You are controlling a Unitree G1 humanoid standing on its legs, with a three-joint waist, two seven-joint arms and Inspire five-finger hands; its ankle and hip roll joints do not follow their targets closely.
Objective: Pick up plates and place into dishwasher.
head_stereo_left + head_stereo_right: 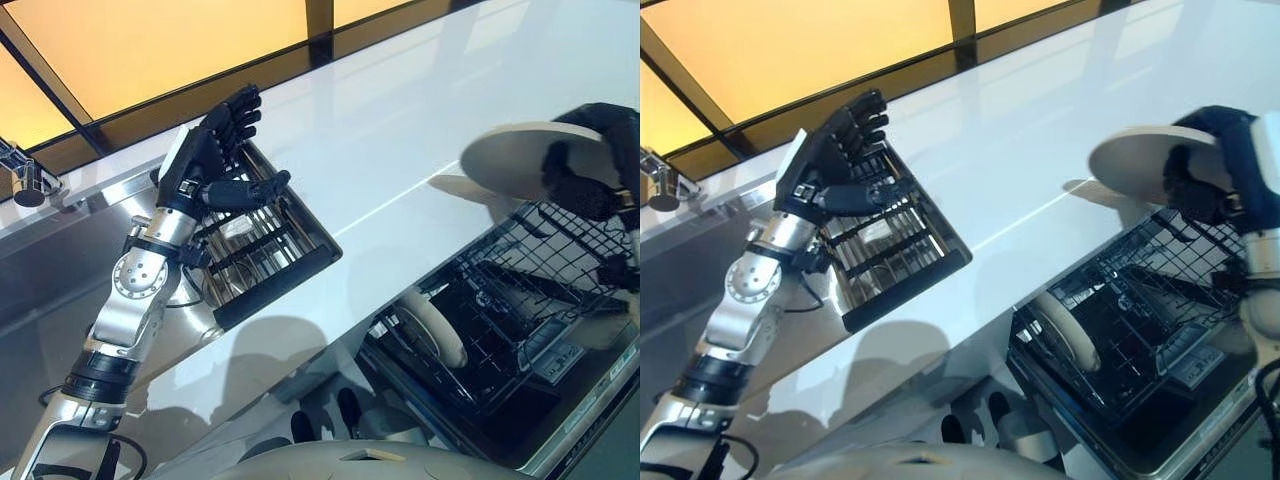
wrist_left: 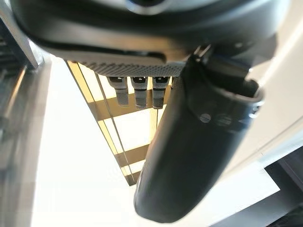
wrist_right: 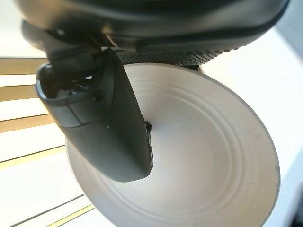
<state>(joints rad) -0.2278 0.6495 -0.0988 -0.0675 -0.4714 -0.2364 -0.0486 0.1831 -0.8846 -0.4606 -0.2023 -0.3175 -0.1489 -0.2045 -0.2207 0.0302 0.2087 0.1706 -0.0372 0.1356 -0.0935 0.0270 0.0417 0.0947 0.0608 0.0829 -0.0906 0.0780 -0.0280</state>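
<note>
Right wrist view — right hand [image 3: 102,118] pinches a white plate [image 3: 203,156]; left hand [image 1: 215,150] spread wide, holding nothing — no legible writing.

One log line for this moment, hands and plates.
right hand: shut on plate, above dishwasher rack | left hand: open, raised over counter | second plate: standing in rack

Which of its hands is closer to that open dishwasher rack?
Right. The right hand holds a plate just above the dishwasher rack; the left hand hovers open over the dish rack.
</note>
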